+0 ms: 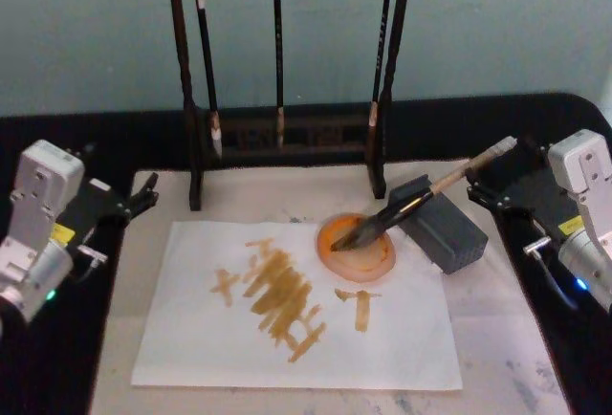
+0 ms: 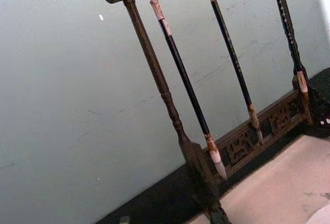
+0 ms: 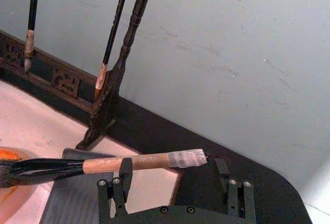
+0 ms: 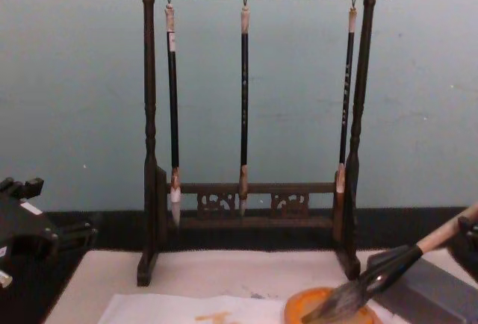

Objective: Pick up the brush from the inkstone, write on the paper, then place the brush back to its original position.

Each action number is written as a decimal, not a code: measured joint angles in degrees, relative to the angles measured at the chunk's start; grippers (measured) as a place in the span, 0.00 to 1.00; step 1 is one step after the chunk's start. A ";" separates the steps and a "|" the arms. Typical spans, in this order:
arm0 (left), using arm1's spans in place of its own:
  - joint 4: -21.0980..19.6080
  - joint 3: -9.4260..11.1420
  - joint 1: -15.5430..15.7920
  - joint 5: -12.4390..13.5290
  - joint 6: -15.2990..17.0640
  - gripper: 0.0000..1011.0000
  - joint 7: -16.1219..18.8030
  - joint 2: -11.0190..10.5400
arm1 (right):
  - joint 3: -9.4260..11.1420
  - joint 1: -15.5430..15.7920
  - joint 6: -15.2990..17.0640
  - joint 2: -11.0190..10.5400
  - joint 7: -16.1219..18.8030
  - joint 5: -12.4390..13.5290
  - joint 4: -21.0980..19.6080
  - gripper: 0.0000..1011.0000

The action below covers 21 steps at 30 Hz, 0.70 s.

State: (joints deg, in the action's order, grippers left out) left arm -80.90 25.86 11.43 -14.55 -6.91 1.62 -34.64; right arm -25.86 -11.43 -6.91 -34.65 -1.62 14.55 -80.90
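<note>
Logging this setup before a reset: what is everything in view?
brush: one, grey-brown tuft, black-and-tan shaft; tuft in dish, shaft on block.
dish: one, orange; at paper's far right edge.
block: one, dark grey; right of dish.
paper: one, white, ochre strokes; on mat.
mat: one, beige; under paper.
thin brushes: three, black; hanging on rack.
rack: one, dark wood; behind mat.
left gripper: one, black; by mat's left edge.
right gripper: one, black, fingers open; at brush's handle end.
</note>
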 joint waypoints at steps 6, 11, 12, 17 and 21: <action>0.01 0.00 0.00 -0.01 0.00 1.00 0.00 0.00 | 0.00 0.00 0.00 0.00 0.00 0.00 0.00 0.99; 0.00 0.00 0.00 0.00 0.00 1.00 0.00 0.00 | 0.00 0.00 0.00 0.00 0.00 0.00 0.00 0.99; 0.00 0.00 0.00 0.00 0.00 1.00 0.00 0.00 | 0.00 0.00 0.00 0.00 0.00 0.00 0.00 0.99; 0.01 0.00 0.00 0.00 0.00 1.00 0.00 0.00 | 0.00 0.00 0.00 0.00 0.00 0.00 0.00 0.99; 0.00 0.00 0.00 0.00 0.00 1.00 0.00 0.00 | 0.00 0.00 0.00 0.00 0.00 0.00 0.00 0.99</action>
State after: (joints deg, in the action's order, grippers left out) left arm -80.90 25.86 11.43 -14.55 -6.91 1.62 -34.64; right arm -25.86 -11.43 -6.91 -34.65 -1.62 14.55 -80.90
